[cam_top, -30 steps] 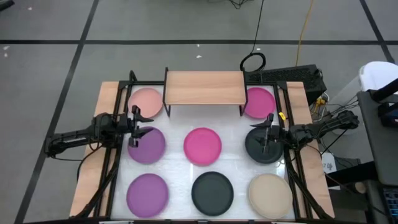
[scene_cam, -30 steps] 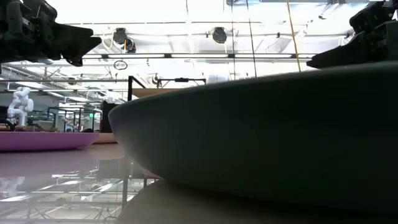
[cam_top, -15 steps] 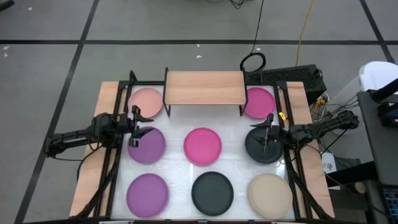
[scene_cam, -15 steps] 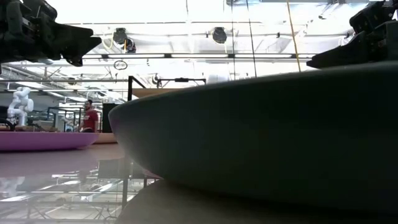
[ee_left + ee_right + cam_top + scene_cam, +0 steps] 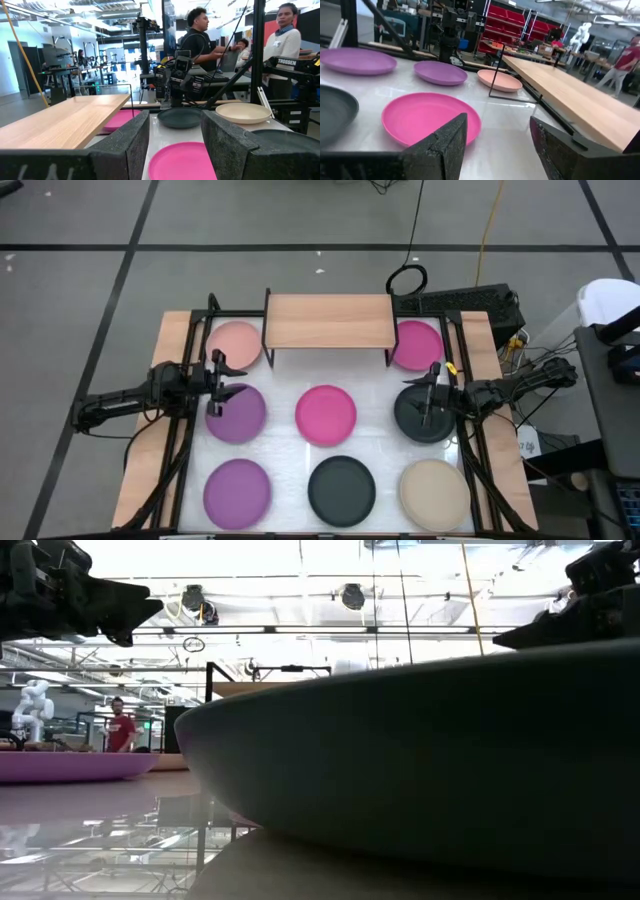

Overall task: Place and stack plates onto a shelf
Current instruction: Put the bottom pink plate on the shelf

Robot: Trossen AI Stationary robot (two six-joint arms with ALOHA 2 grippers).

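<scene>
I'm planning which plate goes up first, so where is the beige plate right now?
In the high view the beige plate lies at the table's front right corner, beside the front dark plate and just in front of the dark plate under the right gripper.

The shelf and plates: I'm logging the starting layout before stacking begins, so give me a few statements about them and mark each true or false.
1. The shelf has a plate stacked on its wooden top. False: its top is bare.
2. A magenta plate lies at the middle of the table, between the two grippers. True.
3. The left gripper is shut on a purple plate. False: it is open above that plate's edge, holding nothing.
4. The right gripper is open over a dark grey plate. True.
5. The beige plate sits in the front row on the right arm's side. True.
</scene>
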